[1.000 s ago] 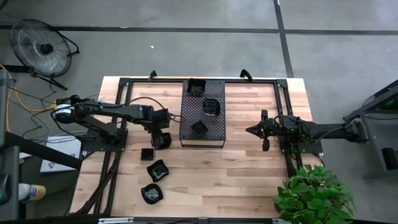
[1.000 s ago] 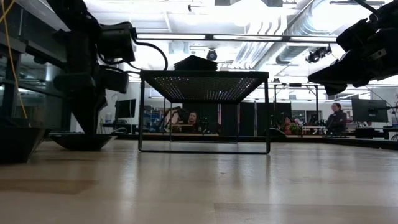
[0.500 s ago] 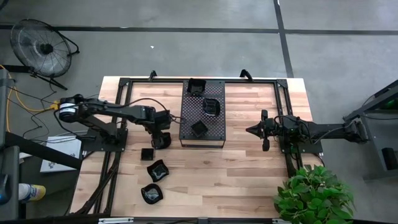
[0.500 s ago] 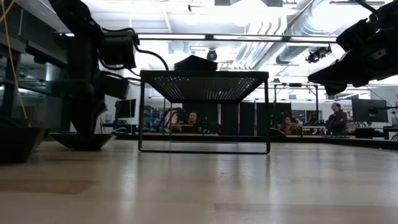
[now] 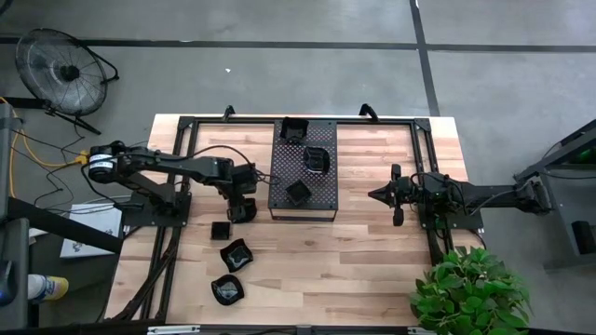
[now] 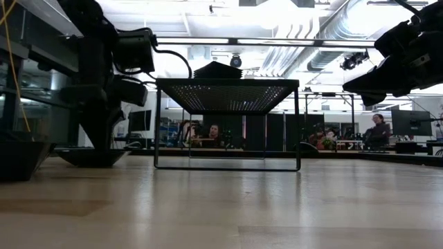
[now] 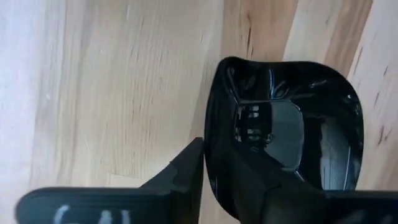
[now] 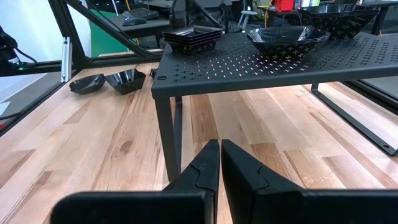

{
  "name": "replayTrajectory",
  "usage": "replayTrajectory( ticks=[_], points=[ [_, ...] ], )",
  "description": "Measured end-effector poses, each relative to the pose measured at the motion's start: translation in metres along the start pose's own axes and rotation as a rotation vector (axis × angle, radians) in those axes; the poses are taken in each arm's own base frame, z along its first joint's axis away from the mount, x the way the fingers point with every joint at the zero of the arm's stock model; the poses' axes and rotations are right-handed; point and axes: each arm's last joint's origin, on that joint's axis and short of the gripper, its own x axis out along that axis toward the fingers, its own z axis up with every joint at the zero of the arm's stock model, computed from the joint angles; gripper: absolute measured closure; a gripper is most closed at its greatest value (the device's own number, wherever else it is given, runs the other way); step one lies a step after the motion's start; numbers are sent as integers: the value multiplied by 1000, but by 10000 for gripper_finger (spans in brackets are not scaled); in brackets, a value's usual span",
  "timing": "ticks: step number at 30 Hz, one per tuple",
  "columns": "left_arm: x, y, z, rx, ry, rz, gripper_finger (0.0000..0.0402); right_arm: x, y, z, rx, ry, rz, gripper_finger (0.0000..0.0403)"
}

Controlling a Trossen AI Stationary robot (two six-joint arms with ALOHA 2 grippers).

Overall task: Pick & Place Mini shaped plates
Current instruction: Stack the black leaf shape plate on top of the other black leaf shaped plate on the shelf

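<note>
Left gripper point(image 5: 240, 207): lowered at the left edge of the raised black perforated metal tray point(image 5: 325, 194), over the pale wooden table point(image 5: 372, 251). Its fingers point(image 7: 186, 171) straddle the rim of a glossy black wavy-edged mini plate point(image 7: 292, 134), one finger outside the wall, the other inside the bowl; jaws narrowed onto that rim. The low view shows this plate point(image 6: 91, 156) resting on the tabletop beneath the gripper.

Loose plates on the table, near the left gripper: one small square black dish point(image 5: 220, 229) just beside it, one angular black dish point(image 5: 236, 254) farther toward the table's front, one rounded black dish point(image 5: 226, 289) beyond that.

Plates on the tray: three black dishes, at its rear point(image 5: 294, 130), middle point(image 5: 318, 160) and front point(image 5: 298, 192).

Right gripper point(image 5: 374, 194): fingers pressed together, holding nothing, raised over the table to the right of the tray, well apart from every plate.
</note>
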Motion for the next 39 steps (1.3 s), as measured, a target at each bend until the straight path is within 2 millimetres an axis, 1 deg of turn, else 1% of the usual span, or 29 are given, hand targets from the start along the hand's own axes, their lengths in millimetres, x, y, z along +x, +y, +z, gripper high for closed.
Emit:
replayTrajectory(
  ticks=[4,6,9,12,20,23,28,36,39],
  points=[
    [-1,0,1,3,0,0,382,0,0,0,0,0,0,391],
    [-2,0,1,3,5,1,396,0,0,0,0,0,0,391],
    [-2,0,-1,8,23,6,391,0,0,0,0,0,0,391],
    [-2,0,-2,9,30,12,398,0,0,0,0,0,0,391],
    [-3,1,-1,47,21,31,400,0,0,0,0,0,0,391],
    [-9,0,-2,57,2,35,401,0,0,0,0,0,0,391],
    [-29,-1,6,68,-41,50,401,0,0,0,0,0,0,391],
    [-56,-2,12,94,0,93,401,0,0,0,0,0,0,391],
    [-64,-2,18,118,-17,99,401,0,0,0,0,0,0,391]
  ],
)
